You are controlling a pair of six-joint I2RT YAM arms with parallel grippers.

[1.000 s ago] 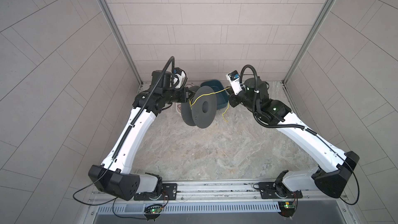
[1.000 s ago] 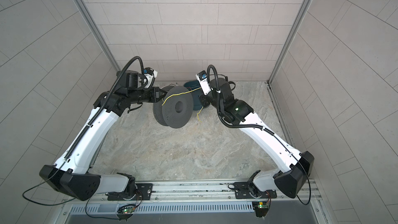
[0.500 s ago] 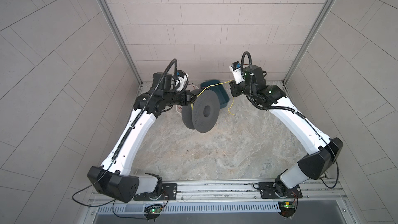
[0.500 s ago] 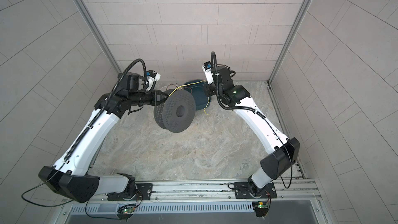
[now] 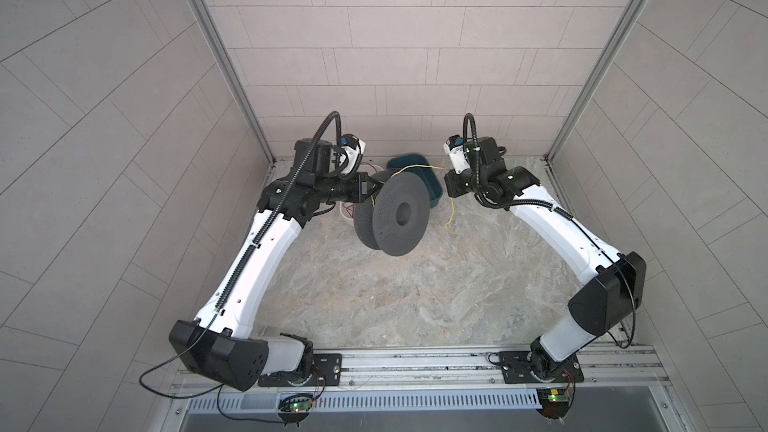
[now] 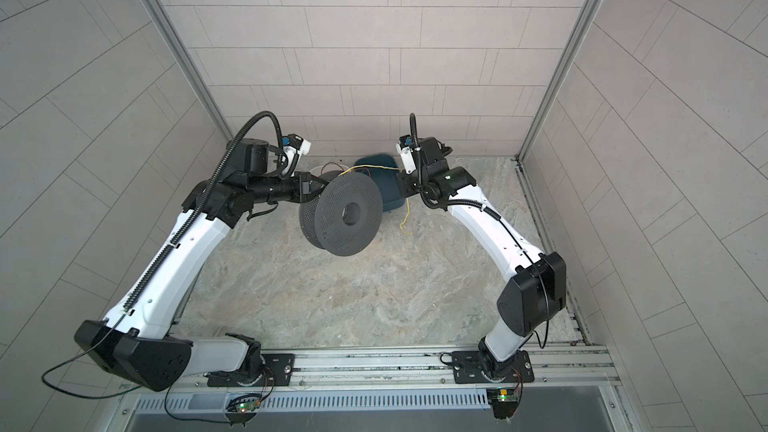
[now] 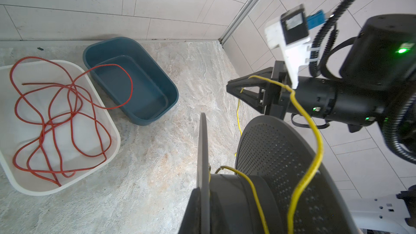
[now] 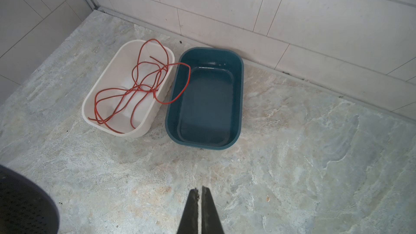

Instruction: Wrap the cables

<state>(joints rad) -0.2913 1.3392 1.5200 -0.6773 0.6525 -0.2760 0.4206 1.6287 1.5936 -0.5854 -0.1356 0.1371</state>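
The left gripper [image 5: 369, 188] was clamped on the dark spool [image 5: 399, 218], holding it off the table. The yellow cable [image 5: 415, 167] ran from the spool's core to the right gripper [image 7: 230, 85], which was pinched shut on it; the right wrist view showed no cable. Only the wrist views clearly showed the white tub [image 8: 144, 129], whose red cord [image 8: 139, 86] looped over the blue tub [image 8: 207, 109].

Twin high overhead views; close wrist views, both toward blue tub [image 8: 207, 100]

Robot lab test cell: pale tiled walls [image 5: 395, 56] box in a marbled tabletop [image 5: 395, 297]; two white robot arms [image 5: 257, 259] bolted to a metal rail [image 5: 415, 363] along the tabletop's front edge.
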